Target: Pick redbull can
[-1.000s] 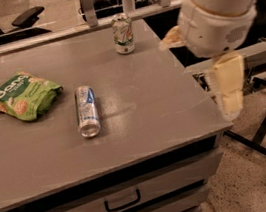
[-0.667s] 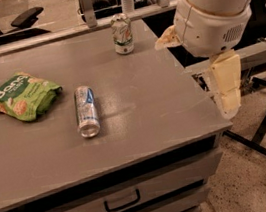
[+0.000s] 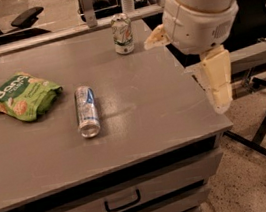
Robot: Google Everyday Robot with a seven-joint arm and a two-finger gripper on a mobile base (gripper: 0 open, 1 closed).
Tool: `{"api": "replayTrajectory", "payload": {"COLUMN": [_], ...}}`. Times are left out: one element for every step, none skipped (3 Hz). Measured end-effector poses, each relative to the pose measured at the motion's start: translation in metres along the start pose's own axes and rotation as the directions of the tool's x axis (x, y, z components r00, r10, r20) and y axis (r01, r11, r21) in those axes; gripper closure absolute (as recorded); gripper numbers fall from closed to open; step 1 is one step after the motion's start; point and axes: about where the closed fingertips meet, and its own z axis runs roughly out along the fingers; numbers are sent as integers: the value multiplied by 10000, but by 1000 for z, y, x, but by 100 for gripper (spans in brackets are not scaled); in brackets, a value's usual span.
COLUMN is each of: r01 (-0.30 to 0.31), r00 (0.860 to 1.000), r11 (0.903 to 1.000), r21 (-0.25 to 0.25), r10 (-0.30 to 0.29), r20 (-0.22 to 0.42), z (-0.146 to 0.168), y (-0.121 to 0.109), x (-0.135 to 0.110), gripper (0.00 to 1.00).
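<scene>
Office, desk chair (image 3: 27, 17), drawer cabinet (image 3: 141, 127), speckled floor (image 3: 247, 180), hand (image 3: 189, 63) over cabinet's right edge

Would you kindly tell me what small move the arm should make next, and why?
Probably swing the gripper across the table toward the slim can: it lies on its side, while the gripper hangs open at the table's right edge, apart from it.

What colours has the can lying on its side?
The redbull can is silver with blue panels, in the camera view; the gripper hangs at the table's right edge.
</scene>
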Motion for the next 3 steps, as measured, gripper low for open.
{"api": "replayTrajectory", "payload": {"r01": [1875, 4078, 6095], "r00": [9822, 9131, 7923], "r11": [9815, 9111, 7905], "r21": [-392, -590, -593], "r10": [-1879, -4069, -6047], "r20": [-64, 273, 816], "z": [6, 20, 39], "y": [-27, -58, -81], "x": [-23, -59, -96], "gripper": [0, 0, 0]}}
